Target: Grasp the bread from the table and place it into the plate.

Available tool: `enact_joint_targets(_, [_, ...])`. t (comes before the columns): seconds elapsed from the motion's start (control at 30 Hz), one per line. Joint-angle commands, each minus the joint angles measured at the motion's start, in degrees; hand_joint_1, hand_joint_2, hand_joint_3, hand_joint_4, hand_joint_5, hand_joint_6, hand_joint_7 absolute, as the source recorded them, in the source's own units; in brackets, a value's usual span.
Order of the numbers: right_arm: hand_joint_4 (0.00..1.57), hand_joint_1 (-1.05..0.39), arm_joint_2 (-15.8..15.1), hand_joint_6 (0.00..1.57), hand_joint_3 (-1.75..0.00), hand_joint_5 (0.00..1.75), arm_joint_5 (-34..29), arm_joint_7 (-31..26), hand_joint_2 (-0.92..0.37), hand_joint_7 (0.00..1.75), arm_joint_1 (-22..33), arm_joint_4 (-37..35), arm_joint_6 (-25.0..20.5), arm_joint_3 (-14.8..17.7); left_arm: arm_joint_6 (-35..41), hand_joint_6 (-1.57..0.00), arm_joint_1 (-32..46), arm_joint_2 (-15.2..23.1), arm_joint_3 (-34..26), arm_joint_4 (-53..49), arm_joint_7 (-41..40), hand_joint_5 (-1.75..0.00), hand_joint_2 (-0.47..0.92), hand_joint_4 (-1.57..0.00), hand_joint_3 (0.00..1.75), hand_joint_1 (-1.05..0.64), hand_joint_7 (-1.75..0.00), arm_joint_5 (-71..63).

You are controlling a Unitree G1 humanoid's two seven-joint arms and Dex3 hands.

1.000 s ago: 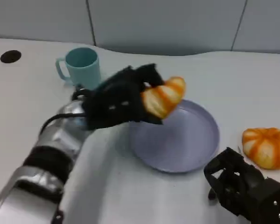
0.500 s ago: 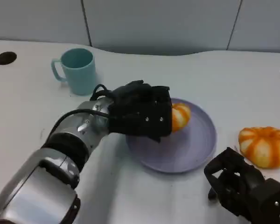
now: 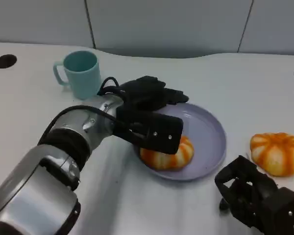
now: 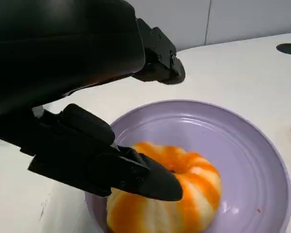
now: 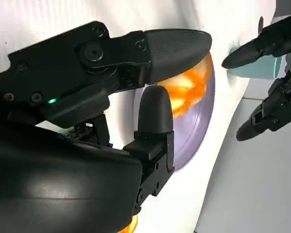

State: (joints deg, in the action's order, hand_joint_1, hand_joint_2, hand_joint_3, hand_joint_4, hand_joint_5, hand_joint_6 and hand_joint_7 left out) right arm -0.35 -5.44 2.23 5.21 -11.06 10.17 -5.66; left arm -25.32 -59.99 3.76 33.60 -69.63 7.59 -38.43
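Teal mug (image 3: 81, 73) stands upright far-left on the table (image 3: 29, 112), well apart; left hand (image 3: 147, 115) is spread open over the plate (image 3: 210, 132), fingers apart, nothing gripped; thumb tip looks to be touching or just above the bread (image 3: 169, 154); bread lies on plate's near-left part, so release judged done; lift should go straight up to avoid dragging it; 2nd bread (image 3: 277, 152) sits on table at right; right hand (image 3: 257, 198) low by table edge, fingers partly curled, nothing held.

No text, label, brand, number or sign can be read on anything in these pictures.
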Motion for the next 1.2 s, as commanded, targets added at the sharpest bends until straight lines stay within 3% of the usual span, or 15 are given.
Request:
enact_joint_targets(0.03, [0.57,-0.28,-0.5,0.37,-0.35,1.75,0.7,0.1,-0.92,1.75,-0.1,0.3,-0.5,0.8,-1.6,-0.12,-0.8,1.8,-2.8,0.4,2.6,-0.15,0.92,0.0,0.25,-0.99,0.0,3.0])
enact_joint_targets(0.13, [0.56,-0.28,-0.6,0.37,-0.36,1.75,0.8,0.2,-0.92,1.75,-0.2,0.4,-1.0,0.9,-2.8,-0.13,-0.3,2.4,-4.6,0.8,4.0,-0.14,0.92,0.0,0.26,-0.99,-0.01,4.9])
enact_joint_targets(0.27, [0.55,-0.29,-0.9,0.35,-0.36,1.75,-0.7,-0.8,-0.92,1.75,-0.3,0.4,-0.9,0.7,-9.7,-0.16,8.0,7.4,-14.1,8.0,10.0,-0.17,0.92,-0.05,0.25,-0.93,-0.02,17.3])
enact_joint_targets(0.33, [0.54,-0.29,-1.1,0.35,-0.36,1.75,-0.8,-0.7,-0.92,1.75,-0.4,0.4,-1.0,0.7,-10.1,-0.16,10.1,8.1,-15.9,10.4,12.8,-0.17,0.92,-0.06,0.25,-0.92,-0.02,20.4])
enact_joint_targets(0.47, [0.57,-0.28,-1.5,0.37,-0.35,1.75,-0.8,-0.7,-0.92,1.75,-1.4,-1.2,0.7,0.9,-4.6,-0.19,21.2,9.4,-23.5,23.1,27.0,-0.18,0.92,-0.08,0.24,-0.9,-0.03,37.1])
enact_joint_targets(0.67, [0.57,-0.28,-1.3,0.37,-0.35,1.75,0.5,0.1,-0.92,1.75,-1.5,-2.0,0.8,1.3,-0.7,-0.24,33.8,8.3,-30.4,36.5,29.5,-0.24,0.92,-0.21,0.25,-0.82,-0.04,48.4])
enact_joint_targets(0.77, [0.59,-0.28,-1.1,0.38,-0.34,1.75,0.0,-0.4,-0.92,1.75,-1.8,-2.1,0.7,1.0,-1.3,-0.32,40.6,6.3,-34.5,40.1,27.6,-0.33,0.92,-0.37,0.28,-0.7,-0.06,53.0])
enact_joint_targets(0.8, [0.59,-0.28,-1.0,0.38,-0.34,1.75,0.0,-0.5,-0.92,1.75,-1.8,-2.2,0.7,1.0,-0.3,-0.45,42.5,6.0,-35.6,41.7,27.4,-0.46,0.92,-0.47,0.28,-0.63,-0.12,54.4])
enact_joint_targets(0.87, [0.6,-0.28,-0.9,0.38,-0.34,1.75,0.5,-0.3,-0.92,1.75,-1.9,-2.4,1.0,1.1,0.8,-0.56,45.3,5.5,-37.2,43.6,27.0,-0.76,0.92,-0.46,0.29,-0.57,-0.2,56.3])
enact_joint_targets(0.9, [0.6,-0.27,-0.9,0.38,-0.34,1.75,0.8,-0.1,-0.92,1.75,-1.9,-2.5,1.1,1.1,0.9,-0.52,46.2,5.3,-37.9,44.1,27.0,-1.08,0.92,-0.41,0.31,-0.54,-0.57,56.7])
enact_joint_targets(1.0, [0.59,-0.28,-1.2,0.38,-0.34,1.75,0.4,-0.1,-0.92,1.75,-1.4,-2.7,2.2,0.9,6.8,-0.31,51.3,4.9,-39.9,47.3,25.4,-1.62,0.92,-0.32,0.23,-0.49,-1.45,59.3])
enact_joint_targets(1.1, [0.59,-0.29,-1.6,0.38,-0.34,1.75,-0.1,0.0,-0.92,1.75,-1.0,-2.4,2.6,0.6,9.6,-0.29,54.4,4.5,-41.3,49.1,24.0,-1.73,0.92,-0.39,0.2,-0.42,-1.69,60.2])
enact_joint_targets(1.2, [0.59,-0.28,-1.7,0.38,-0.34,1.75,0.5,0.7,-0.92,1.75,-0.9,-2.8,3.8,0.8,11.9,-0.33,56.0,3.9,-42.4,50.4,22.8,-1.74,0.92,-0.47,0.16,-0.39,-1.74,60.6])
